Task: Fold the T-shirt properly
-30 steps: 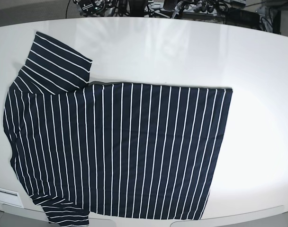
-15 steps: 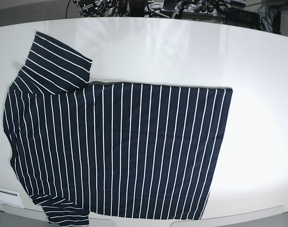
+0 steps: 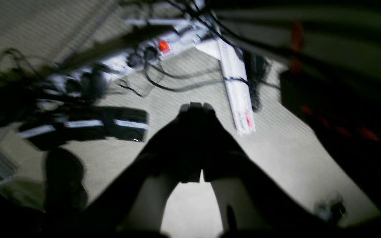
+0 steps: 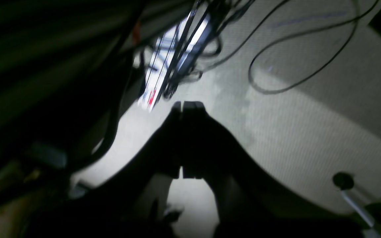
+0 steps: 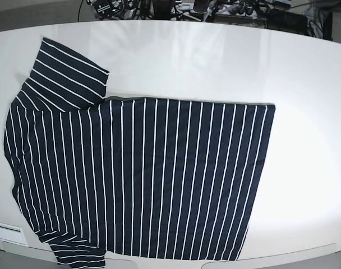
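Observation:
The T-shirt (image 5: 142,174), dark navy with thin white stripes, lies spread flat on the white table (image 5: 215,61) in the base view. Its collar end is at the left, one sleeve reaches toward the far left and the other hangs at the near edge. Neither arm shows in the base view. In the left wrist view my left gripper (image 3: 196,106) is a dark silhouette above the floor, fingers pressed together with nothing between them. My right gripper (image 4: 187,104) looks the same in the right wrist view, shut and holding nothing.
Both wrist views look down at a carpeted floor with cables (image 4: 296,49); the left one also shows a power strip (image 3: 164,46) with a red light, and dark boxes (image 3: 111,124). More equipment and wires (image 5: 176,8) sit behind the table's far edge.

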`<action>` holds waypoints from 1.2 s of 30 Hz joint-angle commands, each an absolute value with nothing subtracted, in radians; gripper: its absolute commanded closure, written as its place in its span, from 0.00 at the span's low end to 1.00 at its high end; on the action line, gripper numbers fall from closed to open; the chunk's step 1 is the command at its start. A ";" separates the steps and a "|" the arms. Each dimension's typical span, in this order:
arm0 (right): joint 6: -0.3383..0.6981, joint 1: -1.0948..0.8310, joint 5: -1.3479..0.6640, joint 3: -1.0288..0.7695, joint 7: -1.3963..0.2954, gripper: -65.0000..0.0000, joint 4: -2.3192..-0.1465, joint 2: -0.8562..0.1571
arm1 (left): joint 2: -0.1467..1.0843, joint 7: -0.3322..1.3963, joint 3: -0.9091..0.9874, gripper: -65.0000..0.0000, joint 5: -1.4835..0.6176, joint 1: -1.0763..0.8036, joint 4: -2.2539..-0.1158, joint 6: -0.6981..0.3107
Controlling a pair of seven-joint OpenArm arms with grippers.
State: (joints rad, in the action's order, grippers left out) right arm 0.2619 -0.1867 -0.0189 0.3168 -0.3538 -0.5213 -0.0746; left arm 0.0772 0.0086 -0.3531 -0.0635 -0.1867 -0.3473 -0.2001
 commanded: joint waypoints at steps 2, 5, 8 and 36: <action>0.273 -0.253 -0.025 0.315 -0.409 1.00 -0.578 -0.091 | 0.108 0.062 -0.353 1.00 -0.060 -0.226 -0.377 -0.263; 0.254 -0.379 -0.025 0.314 -0.403 1.00 -0.712 -0.130 | 0.157 0.099 -0.353 1.00 -0.064 -0.311 -0.485 -0.289; 0.220 -0.503 -0.025 0.314 -0.402 1.00 -0.889 -0.175 | 0.219 0.102 -0.353 1.00 -0.091 -0.414 -0.636 -0.287; -0.224 -1.309 0.449 0.313 -0.697 1.00 -2.356 -0.452 | 0.643 0.234 0.104 1.00 0.027 -1.287 -2.161 -0.033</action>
State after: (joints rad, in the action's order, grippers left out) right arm -0.2226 -1.2907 0.4500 0.3111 -0.7025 -2.3436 -0.4511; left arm 0.6376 0.2508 0.1024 0.0242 -1.2701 -2.1475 -0.0368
